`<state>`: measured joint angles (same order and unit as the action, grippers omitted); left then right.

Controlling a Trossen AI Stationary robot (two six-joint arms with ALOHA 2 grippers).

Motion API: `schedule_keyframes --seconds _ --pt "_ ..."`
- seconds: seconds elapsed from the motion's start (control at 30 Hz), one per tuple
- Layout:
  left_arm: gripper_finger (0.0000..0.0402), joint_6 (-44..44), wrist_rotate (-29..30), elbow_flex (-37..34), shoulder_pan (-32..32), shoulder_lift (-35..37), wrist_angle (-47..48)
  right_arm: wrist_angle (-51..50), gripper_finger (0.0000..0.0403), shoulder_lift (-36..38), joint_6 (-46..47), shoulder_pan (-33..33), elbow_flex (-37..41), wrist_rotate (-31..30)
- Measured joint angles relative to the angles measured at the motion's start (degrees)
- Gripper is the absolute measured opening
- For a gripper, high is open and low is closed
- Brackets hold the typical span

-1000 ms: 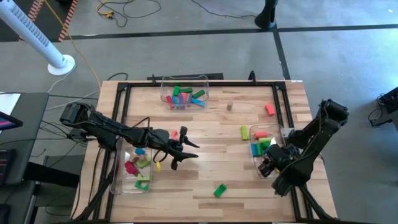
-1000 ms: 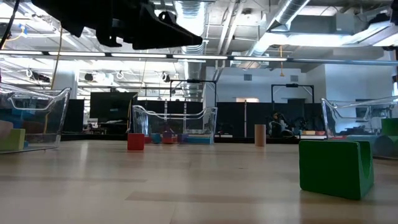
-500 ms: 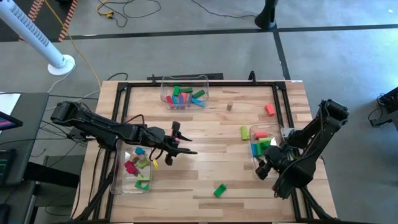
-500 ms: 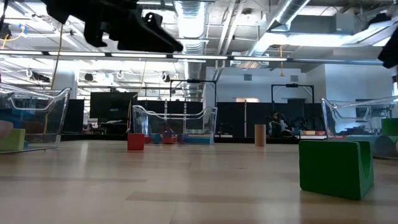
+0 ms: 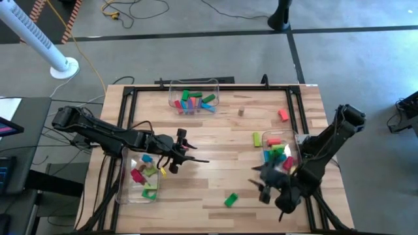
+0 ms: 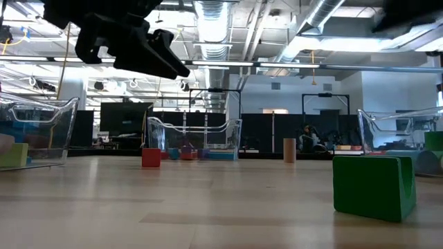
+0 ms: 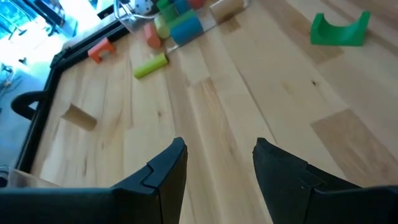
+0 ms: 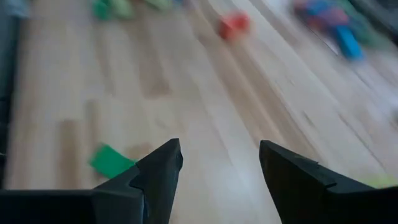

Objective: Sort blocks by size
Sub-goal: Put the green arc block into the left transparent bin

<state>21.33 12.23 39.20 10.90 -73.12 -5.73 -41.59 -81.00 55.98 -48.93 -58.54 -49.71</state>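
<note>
Since the earlier frame my right pincer (image 5: 264,189) has swung off the right bin (image 5: 294,140) toward the green arch block (image 5: 230,199) lying loose on the bench (image 5: 215,137), fingers wide and empty, presumably for pickup. Left pincer (image 5: 183,153), half open and empty, hovers beside the left bin (image 5: 124,196).

Bright even overhead light, right wrist view motion-blurred

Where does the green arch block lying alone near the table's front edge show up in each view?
High view: green arch, near the front edge, just left of the right gripper.
Low view: large in the right foreground.
Left wrist view: upper right, arch opening upward.
Right wrist view: lower left, blurred.
Shared landmark: the tan block near the back; not identifiable in the right wrist view.
</note>
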Motion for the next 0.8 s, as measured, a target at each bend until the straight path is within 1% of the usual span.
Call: schedule_keyframes --seconds 0.07,0.17,0.23,0.3,0.4,0.6,0.7,0.8 --pt "0.0176 -0.5 -0.1 0.0 0.0 0.0 0.0 8.8 0.0249 -0.6 -10.1 1.0 0.0 0.5" --pt "0.0176 -1.1 -1.9 0.0 0.0 0.0 -0.3 18.7 0.0249 -2.5 -22.1 2.2 0.0 3.9" --pt "0.0176 -1.5 -3.4 0.0 0.0 0.0 -0.9 23.2 0.0249 -4.5 -27.8 3.2 -0.1 7.1" --pt "0.0176 -2.4 -5.1 0.0 0.0 0.0 -1.3 25.3 0.0249 -7.1 -31.2 4.2 -0.1 10.6" --pt "0.0176 -4.0 -8.3 0.0 0.0 0.0 -1.2 26.5 0.0249 -11.4 -33.9 6.0 0.0 15.5" --pt "0.0176 -9.9 -12.2 0.0 0.1 0.0 -1.2 29.3 0.0249 -18.1 -34.0 9.3 0.0 25.7" --pt "0.0176 -12.1 -12.2 0.0 0.8 0.0 -1.2 30.5 0.0249 -19.6 -34.1 9.9 0.0 28.4" --pt "0.0176 -12.9 -12.2 0.0 1.9 0.0 -1.4 30.3 0.0249 -19.6 -34.2 9.9 0.0 29.5"
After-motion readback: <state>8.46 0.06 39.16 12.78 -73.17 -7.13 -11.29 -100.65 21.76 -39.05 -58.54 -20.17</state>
